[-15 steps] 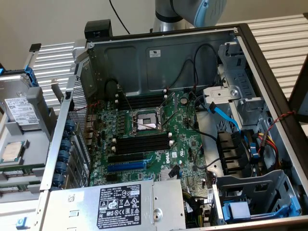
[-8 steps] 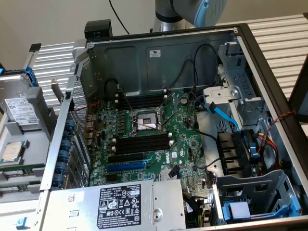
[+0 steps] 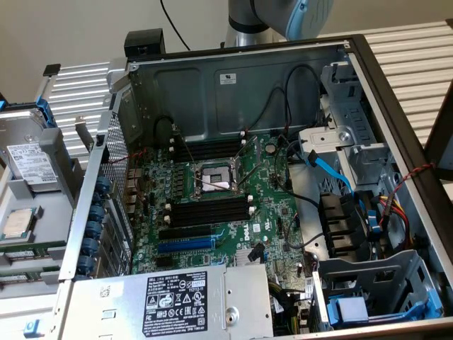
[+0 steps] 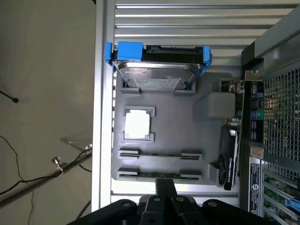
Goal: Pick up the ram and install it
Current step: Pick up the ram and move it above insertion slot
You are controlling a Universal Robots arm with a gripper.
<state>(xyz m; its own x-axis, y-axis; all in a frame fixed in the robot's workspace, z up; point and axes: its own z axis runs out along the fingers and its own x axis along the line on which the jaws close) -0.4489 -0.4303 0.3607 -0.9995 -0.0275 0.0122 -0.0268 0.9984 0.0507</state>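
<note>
The ram [image 4: 159, 176] is a thin green stick standing on edge in clips on the grey tray [image 4: 206, 140]. A second such stick [image 4: 159, 154] stands parallel beside it. In the exterior view the same green sticks [image 3: 21, 253] lie at the left edge, outside the case. My gripper [image 4: 165, 186] hangs above the tray, right over the nearer stick, with its black fingers shut together and nothing between them. The black memory slots [image 3: 212, 210] lie on the motherboard by the processor socket [image 3: 216, 178].
On the tray also sit a hard drive in a blue caddy [image 4: 157, 70] and a processor chip [image 4: 138, 124]. The open computer case [image 3: 233, 85] has a power supply [image 3: 173, 301], a blue slot [image 3: 185, 244] and loose cables. A graphics card [image 4: 229, 154] stands at the tray's side.
</note>
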